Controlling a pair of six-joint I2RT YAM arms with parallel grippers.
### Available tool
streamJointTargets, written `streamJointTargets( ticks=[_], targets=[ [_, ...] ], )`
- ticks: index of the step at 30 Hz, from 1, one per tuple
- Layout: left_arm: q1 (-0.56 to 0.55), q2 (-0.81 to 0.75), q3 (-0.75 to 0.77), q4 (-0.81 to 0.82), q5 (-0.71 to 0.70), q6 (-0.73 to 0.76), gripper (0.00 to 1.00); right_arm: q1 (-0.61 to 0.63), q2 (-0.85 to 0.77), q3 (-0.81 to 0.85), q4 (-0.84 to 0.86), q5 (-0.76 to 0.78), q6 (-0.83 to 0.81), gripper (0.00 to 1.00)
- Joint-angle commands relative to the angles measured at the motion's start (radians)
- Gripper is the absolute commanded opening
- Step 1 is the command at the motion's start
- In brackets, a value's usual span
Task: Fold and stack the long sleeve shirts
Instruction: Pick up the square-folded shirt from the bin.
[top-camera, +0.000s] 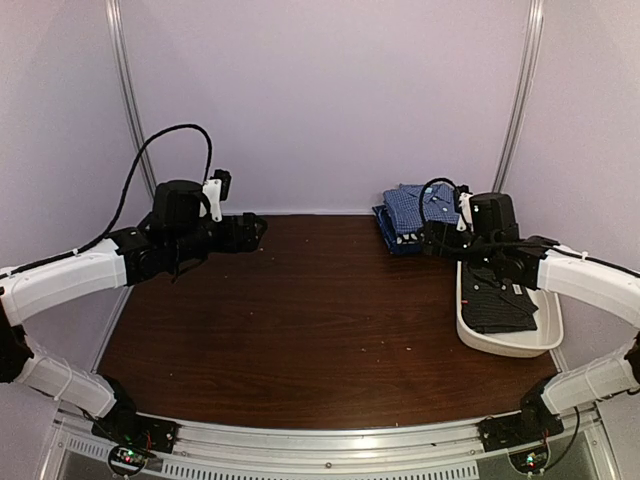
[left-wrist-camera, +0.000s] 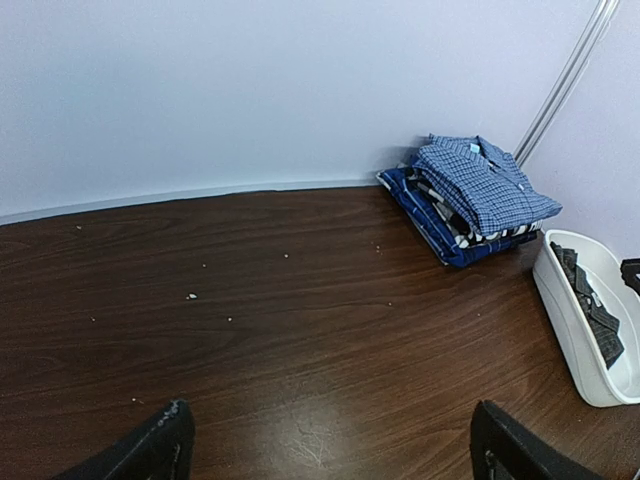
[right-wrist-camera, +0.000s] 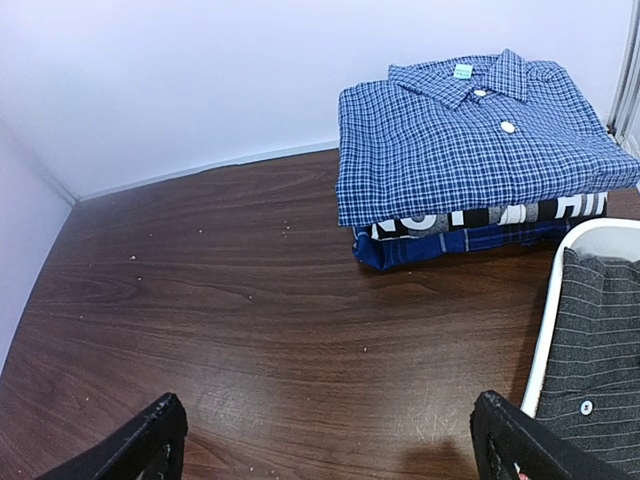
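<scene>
1. The left tool (left-wrist-camera: 330, 455) is spread wide and holds nothing. Its dark fingertips (left-wrist-camera: 150, 450) sit at the bottom corners of the left wrist view, with bare brown counter (left-wrist-camera: 300, 330) between them. In the overhead view it is at middle left of the frame.
2. The right tool (right-wrist-camera: 330, 452) is also opened fully and is empty, with only wood grain between its fingers. Overhead, it sits at middle right, close to the stack of clothes and over the far end of the white tub (top-camera: 505, 347).
3. The blue checked shirt (right-wrist-camera: 470, 140) lies folded on top of the stack at upper right of the right wrist view. Its collar faces the back wall (right-wrist-camera: 200, 80) and its white buttons are showing.
4. Directly beneath it, the black shirt with white lettering (right-wrist-camera: 480, 217) shows only its folded edge. A further blue layer (right-wrist-camera: 450, 245) lies under that, touching the counter.
5. The charcoal pinstriped shirt (right-wrist-camera: 600, 350) lies inside the tub at lower right, with one white button visible. The tub stands just beside the stack.
6. Small pale specks (left-wrist-camera: 190, 296) dot the counter.
</scene>
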Motion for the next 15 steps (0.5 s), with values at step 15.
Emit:
streamJointTargets(
  ticks=[15],
  targets=[
    [-0.002,0.0,0.024,0.01,-0.012,-0.004,0.98,-0.049,0.016,-0.012,-0.001,0.101,0.044,1.0]
  ],
)
